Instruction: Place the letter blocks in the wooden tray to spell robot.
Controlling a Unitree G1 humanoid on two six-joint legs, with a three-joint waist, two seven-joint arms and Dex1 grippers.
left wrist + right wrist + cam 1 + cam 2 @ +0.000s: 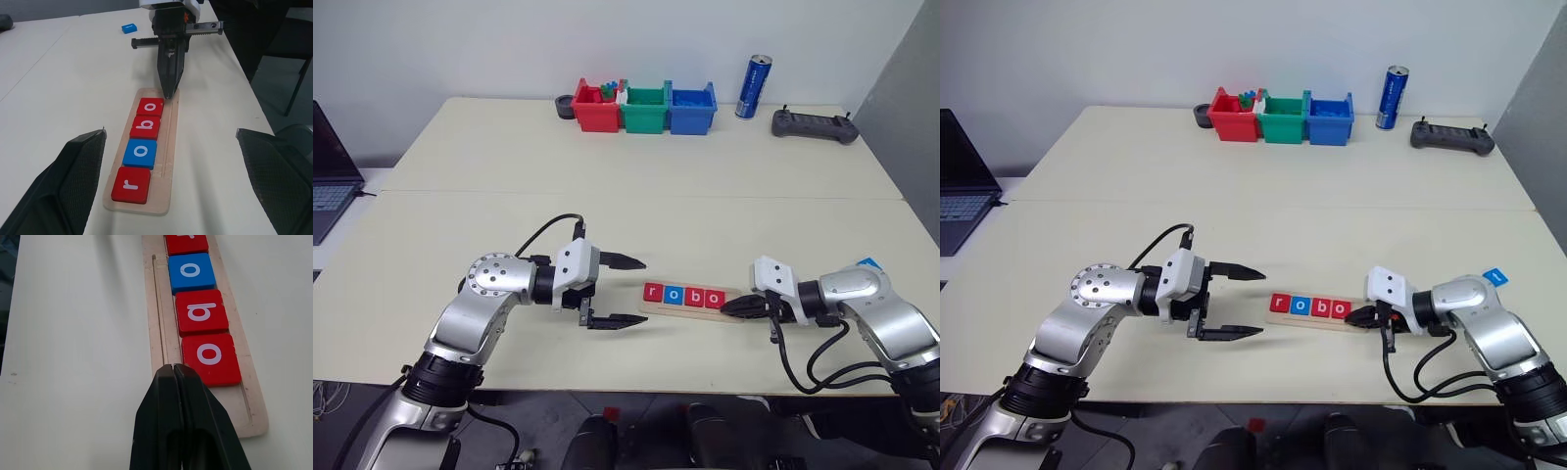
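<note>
Step in hand, as judged: four flat square letter blocks (142, 147) (red r, blue o, red b, red o) sat in long pale wooden tray (168, 161); last slot at right end empty.

Small blue tile (129, 28), probably missing t, lay on pale desk (607, 166) beyond right arm, well apart from tray.

Right fingers (173, 377) pressed together, empty, tips at tray rim just beside last red o.

Left fingers (1263, 276) spread wide, empty, near tray's r end, not touching.

Advice: open right fingers, go to blue tile, pinch by edges, lay flat beside last o.
</note>
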